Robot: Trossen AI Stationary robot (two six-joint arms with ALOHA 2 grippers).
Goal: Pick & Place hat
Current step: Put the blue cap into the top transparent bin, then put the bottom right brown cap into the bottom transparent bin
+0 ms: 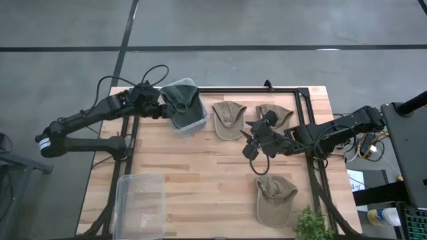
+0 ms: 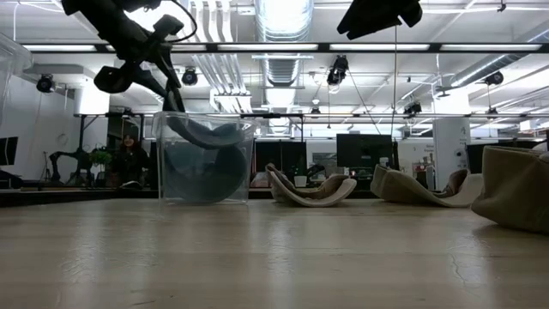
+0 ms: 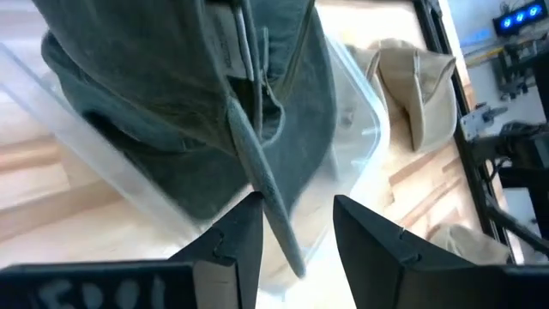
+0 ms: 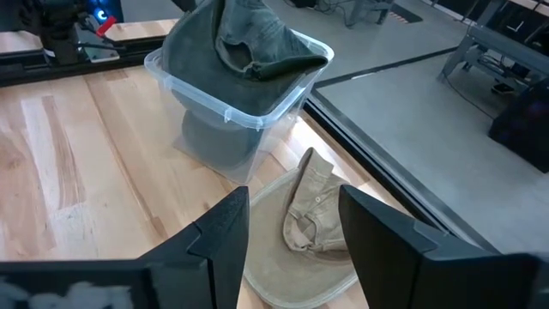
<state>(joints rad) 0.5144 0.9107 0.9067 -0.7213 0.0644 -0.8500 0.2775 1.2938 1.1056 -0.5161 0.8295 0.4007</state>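
A dark green hat [image 1: 179, 98] sits in a clear plastic bin [image 1: 193, 119] at the table's far left, bulging above the rim [image 4: 232, 116]. My left gripper [image 1: 159, 103] hovers over the bin, open, and the hat's brim edge [image 3: 273, 210] runs between its fingers [image 3: 296, 202]. My right gripper [image 1: 250, 137] is open above the table's middle. Beyond its fingers [image 4: 293, 196] a tan hat [image 4: 313, 223] lies flat on the wood. Two more tan hats [image 1: 275, 115] [image 1: 275, 199] rest on the table. My left gripper has its open fingers on either side of the green hat's brim edge [image 3: 279, 227], coming from above. The brim lies close to one finger [image 3: 244, 232], but I cannot tell whether they touch. The hat rests in the bin.
A second clear bin [image 1: 140, 203] stands at the near left corner. A small green plant [image 1: 312, 225] sits at the near right edge. A dark metal frame [image 1: 303, 100] runs along the far and right sides. Bare wood lies between the bins and hats.
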